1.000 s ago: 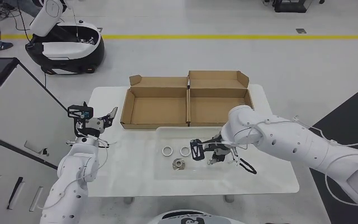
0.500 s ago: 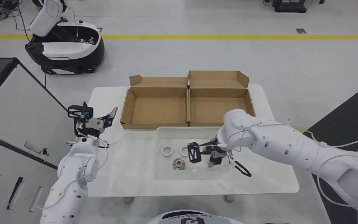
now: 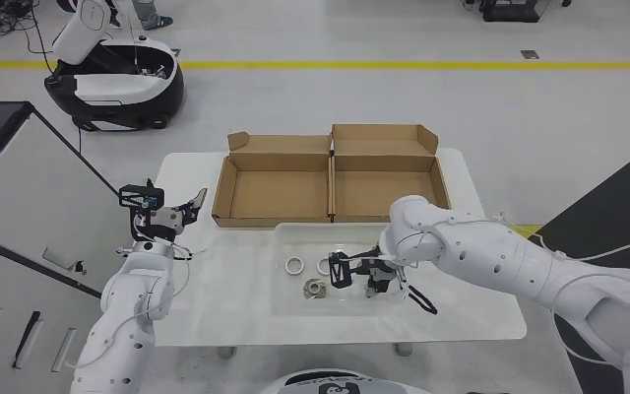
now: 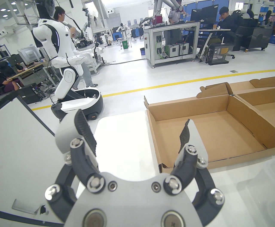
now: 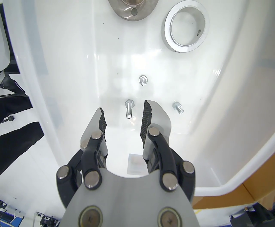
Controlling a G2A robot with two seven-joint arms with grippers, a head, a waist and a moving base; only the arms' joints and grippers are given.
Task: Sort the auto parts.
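the right gripper (image 5: 124, 107) sits low inside the shallow white plastic tray (image 5: 217, 187) at the front half of the white table (image 3: 221, 300). it is released, its two ribbed black pads spread apart. a small silver hex-head bolt (image 5: 129, 110) lies on the tray floor between the fingertips, and a gap shows on either side of it. a second short silver bolt (image 5: 143, 80) lies just beyond the fingertips, and a third stubby silver bolt (image 5: 178, 107) lies off to one side, apart from both pads. farther along the tray floor rest a wide grey metal ring (image 5: 186, 29) and, beside it, a round metal flanged hub (image 5: 133, 9) with a brassy centre. in the top view another pale ring (image 3: 293, 266) lies near these two.

the left gripper (image 4: 133, 117) hangs above the table's left edge, released too, jaws wide and holding nothing. just ahead of it stands an open, flat brown cardboard box (image 4: 206, 133), with a second brown cardboard box (image 3: 384, 189) touching its side at the back of the table.
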